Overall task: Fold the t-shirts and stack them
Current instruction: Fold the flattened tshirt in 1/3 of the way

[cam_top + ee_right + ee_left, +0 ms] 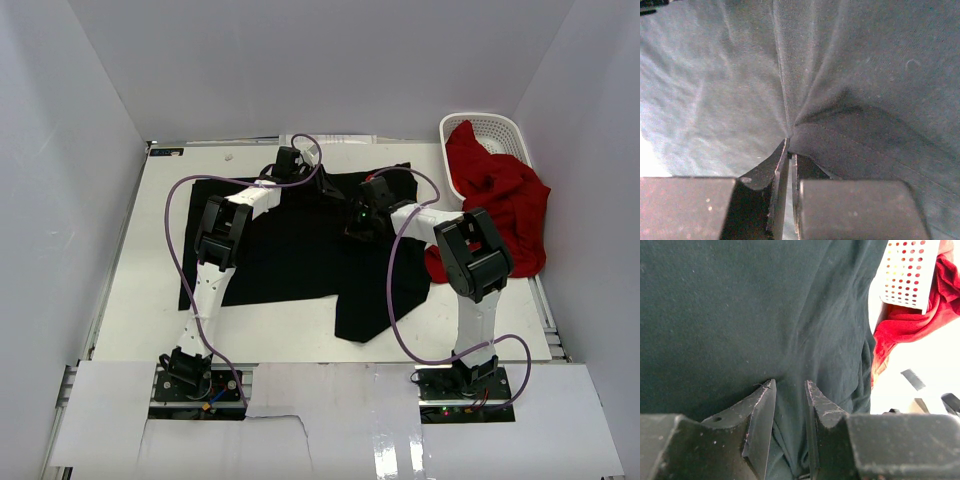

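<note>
- The black t-shirt (290, 250) lies spread on the table (130, 300), to the left of the white basket (500, 128) and apart from it. It is mostly flat, with one part trailing toward the arm bases, so I judge folding has barely begun.
- The red t-shirt (505, 200) hangs half inside the basket. It spills over the near rim onto the table, untouched by either arm and probably waiting its turn.
- The left gripper (790, 385) sits at the shirt's far edge, well to the left of the basket. Its jaws stand partly closed with nothing gripped between them, and the black cloth lies beneath and beyond the fingertips.
- The right gripper (789, 145) is between the left gripper and the basket. Its jaws are pressed nearly together on a thin pinch of black cloth, and creases radiate from the pinch.
- The right gripper's pinch likely serves to lift and carry the cloth into a fold.
- Risk: the thin right-hand pinch may slip.
</note>
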